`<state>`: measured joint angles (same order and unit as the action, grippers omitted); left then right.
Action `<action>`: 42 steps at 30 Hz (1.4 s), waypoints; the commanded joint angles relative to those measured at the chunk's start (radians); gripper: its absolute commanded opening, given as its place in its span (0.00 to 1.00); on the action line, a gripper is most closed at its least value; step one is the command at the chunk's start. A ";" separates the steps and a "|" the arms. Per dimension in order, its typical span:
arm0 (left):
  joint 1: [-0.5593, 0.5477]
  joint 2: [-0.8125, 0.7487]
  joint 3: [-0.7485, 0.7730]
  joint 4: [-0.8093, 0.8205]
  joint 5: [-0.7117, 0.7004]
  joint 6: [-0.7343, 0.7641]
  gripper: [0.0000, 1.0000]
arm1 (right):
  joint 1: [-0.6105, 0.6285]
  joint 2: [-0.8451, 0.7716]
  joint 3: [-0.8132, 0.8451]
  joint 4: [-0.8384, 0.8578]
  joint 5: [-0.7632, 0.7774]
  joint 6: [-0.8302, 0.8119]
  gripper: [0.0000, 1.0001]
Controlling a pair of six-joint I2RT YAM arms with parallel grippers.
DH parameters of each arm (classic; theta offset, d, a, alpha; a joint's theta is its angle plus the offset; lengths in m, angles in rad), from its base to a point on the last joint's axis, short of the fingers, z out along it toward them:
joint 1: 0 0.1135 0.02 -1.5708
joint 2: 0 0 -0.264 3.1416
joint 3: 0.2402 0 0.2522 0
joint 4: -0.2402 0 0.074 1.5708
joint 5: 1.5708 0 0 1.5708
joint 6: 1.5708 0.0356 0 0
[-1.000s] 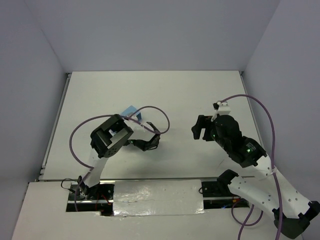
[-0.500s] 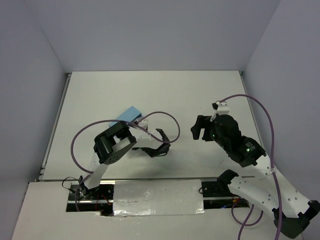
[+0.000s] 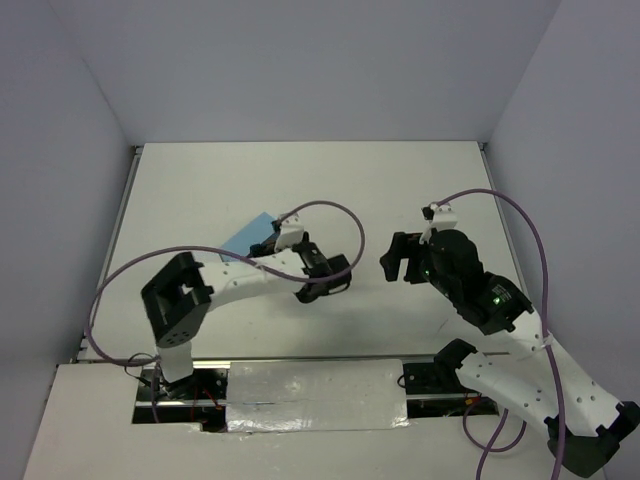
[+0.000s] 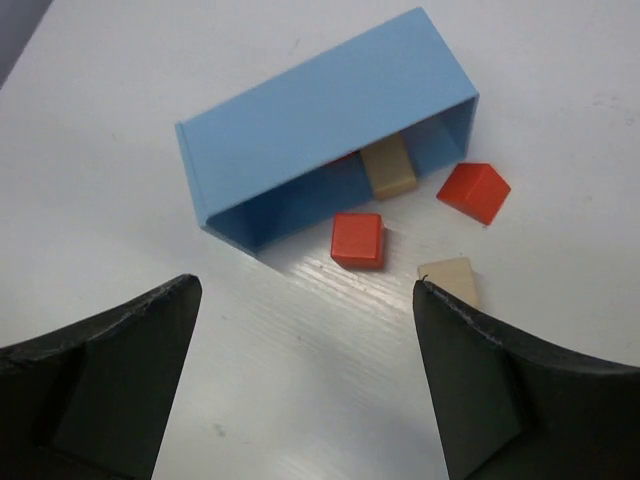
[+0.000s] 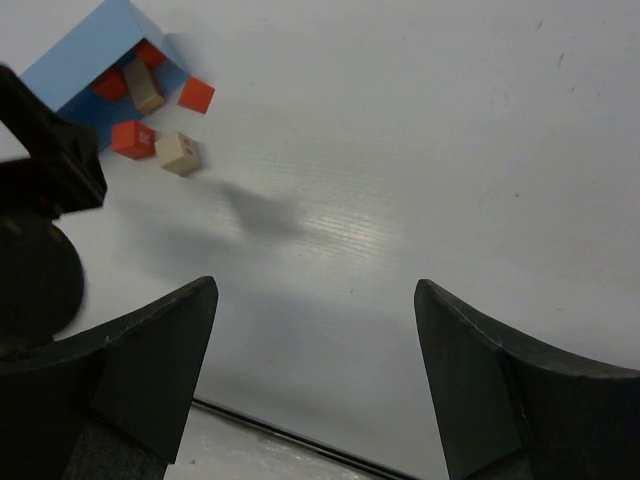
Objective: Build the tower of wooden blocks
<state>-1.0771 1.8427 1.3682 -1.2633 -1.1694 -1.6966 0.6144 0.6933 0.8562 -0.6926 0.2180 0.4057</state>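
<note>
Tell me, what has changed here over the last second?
The left gripper moved to the right as its arm stretched out and its elbow swung back to the near left. This uncovered more of the blue tray. The gripper is open and took hold of nothing. The right gripper, also open, and the tray stayed where they were.

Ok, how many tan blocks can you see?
2. One tan block lies loose on the table in front of the tray; the other pokes out of its open side. More may be hidden inside.
</note>
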 commanded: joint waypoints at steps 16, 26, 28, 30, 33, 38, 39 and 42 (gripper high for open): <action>0.710 -0.251 -0.098 0.705 1.161 1.686 0.99 | 0.010 -0.044 0.003 0.085 -0.278 -0.113 0.91; 0.783 -0.060 0.025 0.651 1.246 1.783 1.00 | 0.073 -0.064 -0.006 0.091 -0.305 -0.131 0.93; 0.783 -0.030 0.032 0.636 1.255 1.781 0.99 | 0.081 -0.067 -0.006 0.093 -0.305 -0.133 0.94; 0.781 -0.022 0.038 0.625 1.268 1.776 0.99 | 0.084 -0.064 -0.006 0.093 -0.299 -0.131 0.94; 0.781 -0.028 0.032 0.625 1.278 1.769 1.00 | 0.084 -0.058 -0.005 0.093 -0.301 -0.131 0.93; 0.780 0.000 0.054 0.594 1.284 1.750 1.00 | 0.084 -0.060 -0.009 0.093 -0.301 -0.127 0.94; 0.776 0.004 0.057 0.590 1.280 1.746 0.99 | 0.084 -0.060 -0.011 0.091 -0.298 -0.127 0.94; 0.760 -0.006 0.057 0.590 1.248 1.733 0.99 | 0.085 -0.060 -0.013 0.094 -0.299 -0.127 0.94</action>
<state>-0.3035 1.8435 1.3945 -0.6525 0.0830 0.0479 0.6895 0.6376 0.8562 -0.6422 -0.0734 0.2901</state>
